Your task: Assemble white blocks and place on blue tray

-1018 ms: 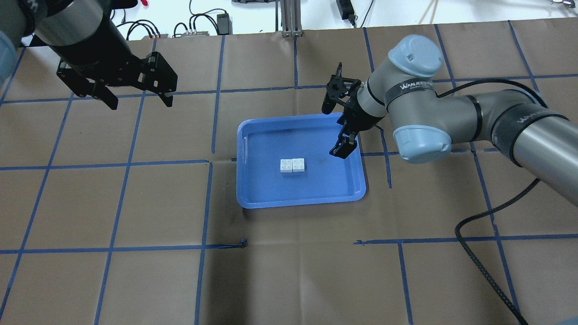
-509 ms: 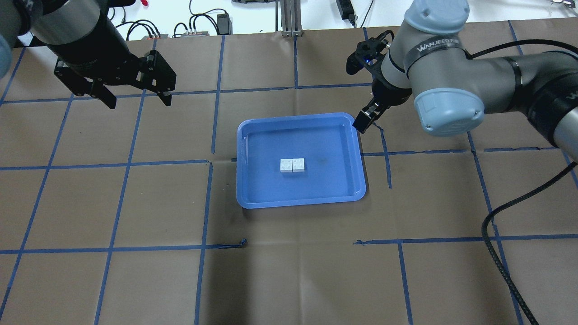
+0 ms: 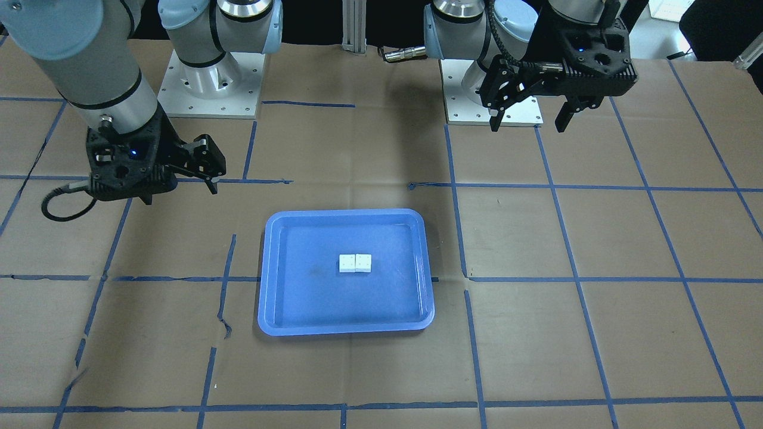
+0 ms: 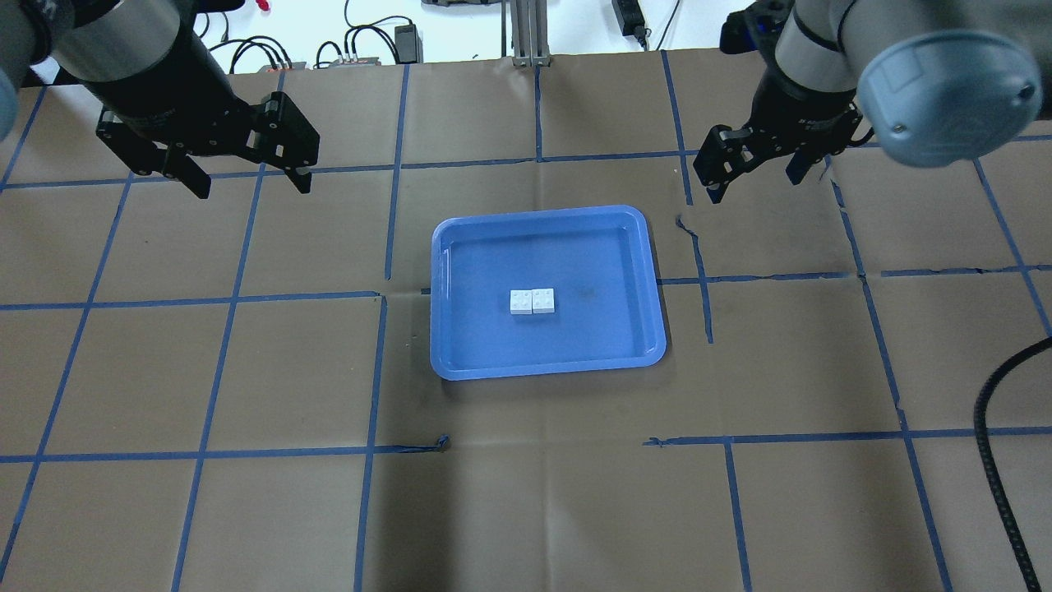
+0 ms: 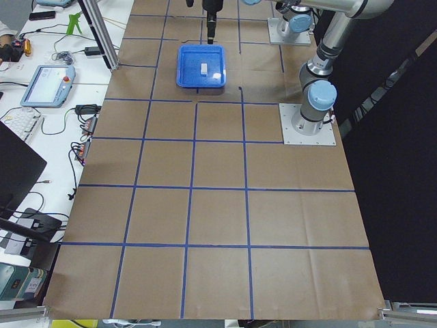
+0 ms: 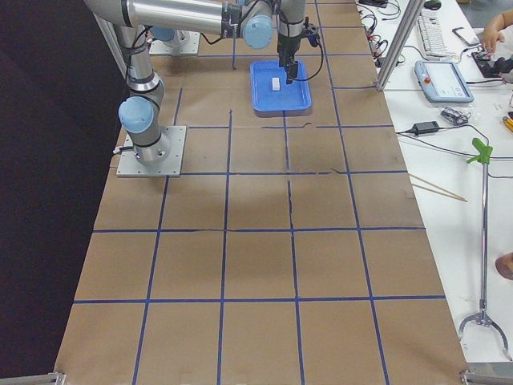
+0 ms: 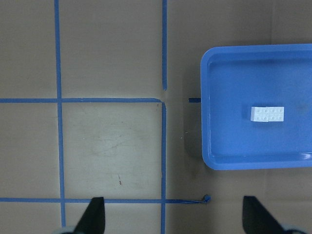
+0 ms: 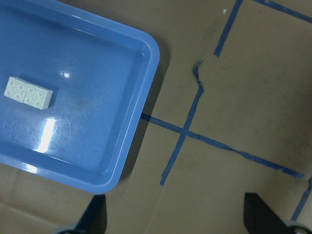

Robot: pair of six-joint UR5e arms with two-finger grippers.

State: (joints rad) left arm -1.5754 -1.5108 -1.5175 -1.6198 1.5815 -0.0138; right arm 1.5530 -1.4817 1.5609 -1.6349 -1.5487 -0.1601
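Observation:
Two white blocks joined side by side (image 4: 532, 301) lie in the middle of the blue tray (image 4: 608, 329). They also show in the front view (image 3: 355, 263) on the tray (image 3: 310, 298). My left gripper (image 4: 253, 189) is open and empty, hovering well to the tray's far left. My right gripper (image 4: 754, 182) is open and empty, hovering beyond the tray's far right corner. The left wrist view shows the blocks (image 7: 267, 113) in the tray (image 7: 229, 146). The right wrist view shows the blocks (image 8: 28, 92) and the tray's corner (image 8: 112, 122).
The table is covered in brown paper with a grid of blue tape lines (image 4: 386, 296). Cables and a power brick (image 4: 406, 37) lie past the far edge. A black cable (image 4: 990, 444) hangs from the right arm at the right.
My right gripper has lifted away from over the tray's right side and moved back and to the right, clear of the tray. The left gripper and the blocks have not moved.

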